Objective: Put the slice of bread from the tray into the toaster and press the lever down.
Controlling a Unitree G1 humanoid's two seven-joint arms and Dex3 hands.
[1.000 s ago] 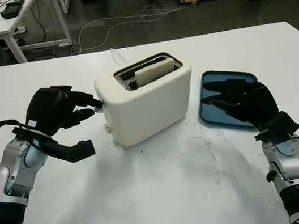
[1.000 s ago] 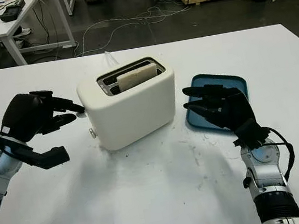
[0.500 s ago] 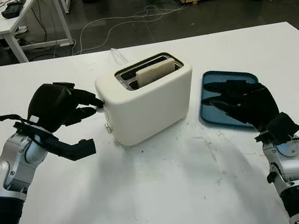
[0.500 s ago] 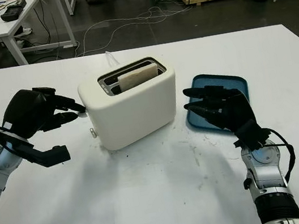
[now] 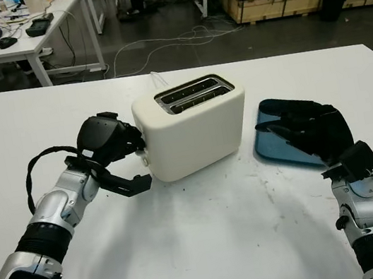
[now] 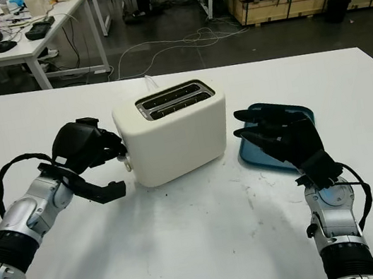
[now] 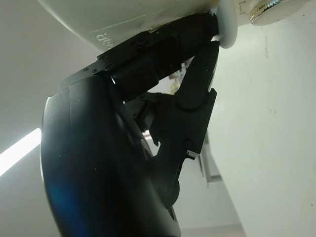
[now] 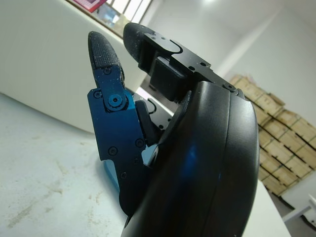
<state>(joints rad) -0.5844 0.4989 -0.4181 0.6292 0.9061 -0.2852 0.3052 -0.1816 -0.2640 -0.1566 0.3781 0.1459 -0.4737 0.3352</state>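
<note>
Centrally on the white table point(image 5: 210, 236) stands one cream two-slot toaster point(image 5: 191, 126); its slots look dark, the bread sunk out of sight. One blue plastic tray point(image 6: 254, 148) lies just right of it. Two black hands: the left hand point(image 5: 108, 142), fingers curled, presses the toaster's left-end lever point(image 7: 226, 27); the right hand point(image 6: 288, 138) hovers open above the tray.

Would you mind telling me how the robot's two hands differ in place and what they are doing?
The left hand is at the toaster's end, fingers on the lever; the right hand is over the blue tray, open and holding nothing. Both are black.
</note>
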